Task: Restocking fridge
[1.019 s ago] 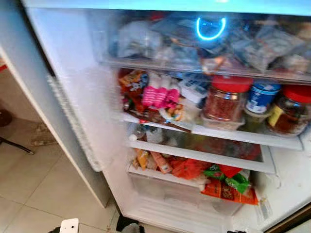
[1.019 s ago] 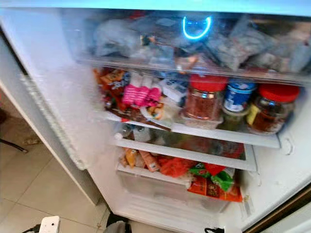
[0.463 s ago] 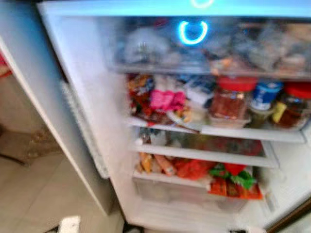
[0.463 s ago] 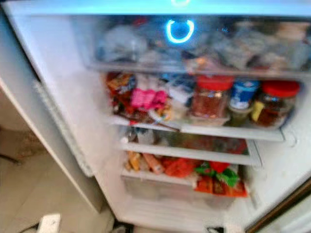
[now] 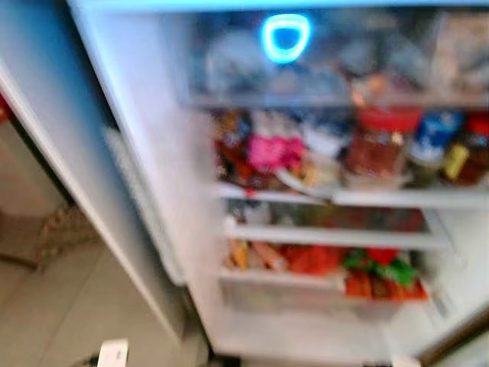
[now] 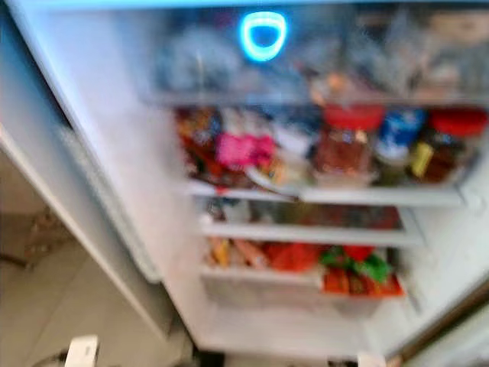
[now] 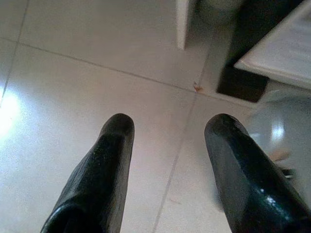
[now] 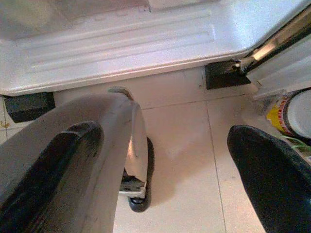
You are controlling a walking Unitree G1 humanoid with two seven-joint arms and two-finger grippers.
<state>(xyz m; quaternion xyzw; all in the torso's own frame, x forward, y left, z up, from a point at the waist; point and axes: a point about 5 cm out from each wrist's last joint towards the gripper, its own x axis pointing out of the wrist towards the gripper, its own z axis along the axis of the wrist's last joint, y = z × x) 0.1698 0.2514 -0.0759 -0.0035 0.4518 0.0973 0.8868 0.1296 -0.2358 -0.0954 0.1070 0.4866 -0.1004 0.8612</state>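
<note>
An open fridge (image 5: pixel 153 153) stands before me, blurred. Its middle shelf (image 5: pixel 344 197) holds a pink packet (image 5: pixel 273 151), a red-lidded jar (image 5: pixel 380 145), a blue-lidded jar (image 5: pixel 434 134) and other jars. Below it, a drawer (image 5: pixel 306 294) holds orange, red and green packets. A glowing blue ring (image 5: pixel 285 37) shows on the frosted top compartment. My left gripper (image 7: pixel 167 128) hangs open over the tiled floor with nothing between its fingers. Low by the fridge's white bottom sill (image 8: pixel 121 39), my right gripper (image 8: pixel 167 141) is open and empty too.
The fridge door (image 5: pixel 61 153) stands open at the right, over beige floor tiles (image 5: pixel 53 306). A small white object (image 5: pixel 112 353) shows at the bottom edge. A yellow-labelled tub with a white lid (image 8: pixel 291 114) sits beside the sill. My grey leg (image 8: pixel 116 126) crosses the right wrist view.
The whole picture has shifted right and grown more blurred, so the camera is moving. Nothing inside the fridge has visibly changed place.
</note>
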